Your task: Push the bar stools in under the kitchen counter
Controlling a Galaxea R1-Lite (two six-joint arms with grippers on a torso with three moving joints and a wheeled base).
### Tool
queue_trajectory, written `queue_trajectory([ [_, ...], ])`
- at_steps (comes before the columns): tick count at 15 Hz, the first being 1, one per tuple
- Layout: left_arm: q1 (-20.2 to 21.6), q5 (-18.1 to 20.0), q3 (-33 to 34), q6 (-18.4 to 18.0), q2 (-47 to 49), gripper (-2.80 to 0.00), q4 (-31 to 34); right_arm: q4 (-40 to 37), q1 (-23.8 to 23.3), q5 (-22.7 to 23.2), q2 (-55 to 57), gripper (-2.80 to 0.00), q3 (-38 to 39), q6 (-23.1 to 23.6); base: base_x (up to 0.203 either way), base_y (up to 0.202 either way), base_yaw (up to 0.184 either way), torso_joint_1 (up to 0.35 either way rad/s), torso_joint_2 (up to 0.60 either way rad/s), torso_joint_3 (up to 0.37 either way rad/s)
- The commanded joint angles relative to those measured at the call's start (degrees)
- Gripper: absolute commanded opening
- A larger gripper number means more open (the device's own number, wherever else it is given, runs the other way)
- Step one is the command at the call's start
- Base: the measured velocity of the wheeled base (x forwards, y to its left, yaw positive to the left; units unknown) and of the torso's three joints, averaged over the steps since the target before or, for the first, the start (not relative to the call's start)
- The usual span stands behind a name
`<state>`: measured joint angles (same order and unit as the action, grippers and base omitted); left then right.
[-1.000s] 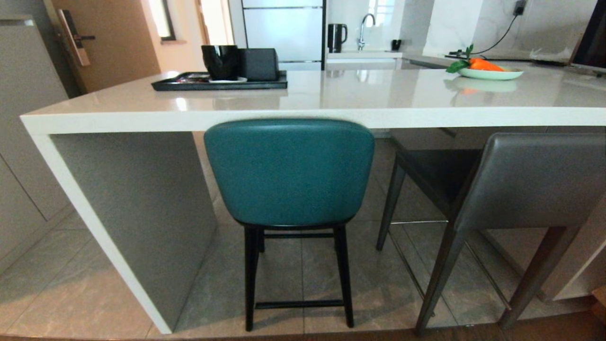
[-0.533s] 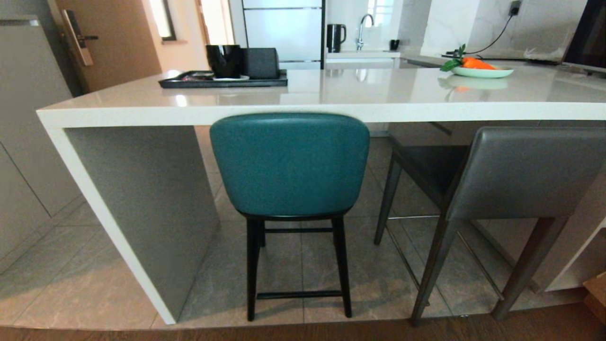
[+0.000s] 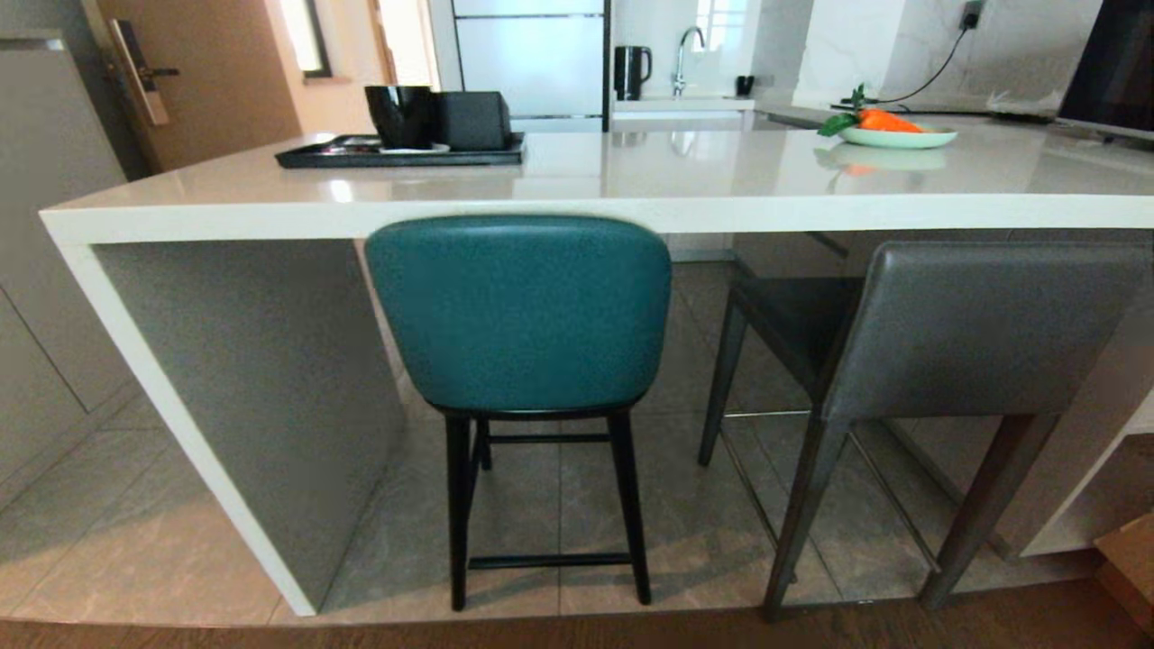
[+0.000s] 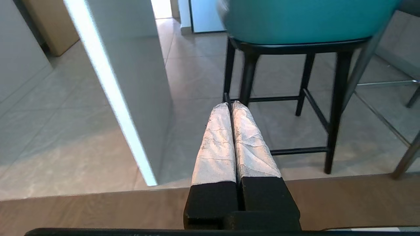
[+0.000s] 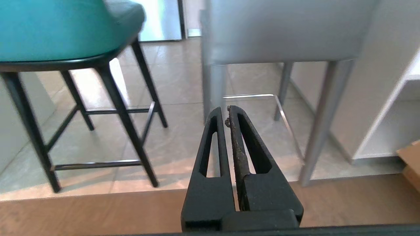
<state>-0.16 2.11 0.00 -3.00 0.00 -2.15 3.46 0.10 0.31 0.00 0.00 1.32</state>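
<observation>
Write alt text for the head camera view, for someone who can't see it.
Two bar stools stand at a kitchen counter on a tiled floor: a teal stool at centre with its back against the counter edge, and a dark grey stool to its right, angled. On the counter sit a black tray and a plate of carrots. Neither arm shows.

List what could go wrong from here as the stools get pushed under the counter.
1. The teal stool's backrest top looks about level with the kitchen counter's thick edge, so it may jam there.
2. The grey stool stands angled, seat toward the teal one; pushed straight, its legs could hit the neighbour's.
3. Both the left pincer and right pincer are shut and low; a leg-height push may tip a tall stool.
</observation>
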Motion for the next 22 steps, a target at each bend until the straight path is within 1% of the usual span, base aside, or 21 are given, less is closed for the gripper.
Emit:
queue_trajectory([
  [1,0.0,0.0,0.5,0.0,0.1,-2.80,-0.1,0.1,0.0,0.0,0.1,-2.80,1.4,0.0,0.000,-0.197,0.000,0.002,0.01,0.007],
  [9,0.0,0.0,0.6,0.0,0.1,-2.80,-0.1,0.1,0.0,0.0,0.1,-2.80,1.4,0.0,0.000,-0.197,0.002,0.001,0.00,0.003],
  [12,-0.1,-0.1,0.5,1.0,0.1,-2.80,-0.1,0.1,0.0,0.0,0.1,-2.80,1.4,-0.1,0.000,-0.160,-0.001,0.004,0.00,0.003],
  [14,-0.1,-1.3,0.5,1.8,0.1,-2.80,-0.1,0.1,0.0,0.0,0.1,-2.80,1.4,-0.1,0.000,-0.030,0.000,0.003,0.00,0.003],
  [22,0.0,-1.4,0.5,1.9,0.1,-2.80,-0.1,0.1,0.0,0.0,0.1,-2.80,1.4,-0.2,0.000,0.000,0.000,0.000,0.00,0.000],
])
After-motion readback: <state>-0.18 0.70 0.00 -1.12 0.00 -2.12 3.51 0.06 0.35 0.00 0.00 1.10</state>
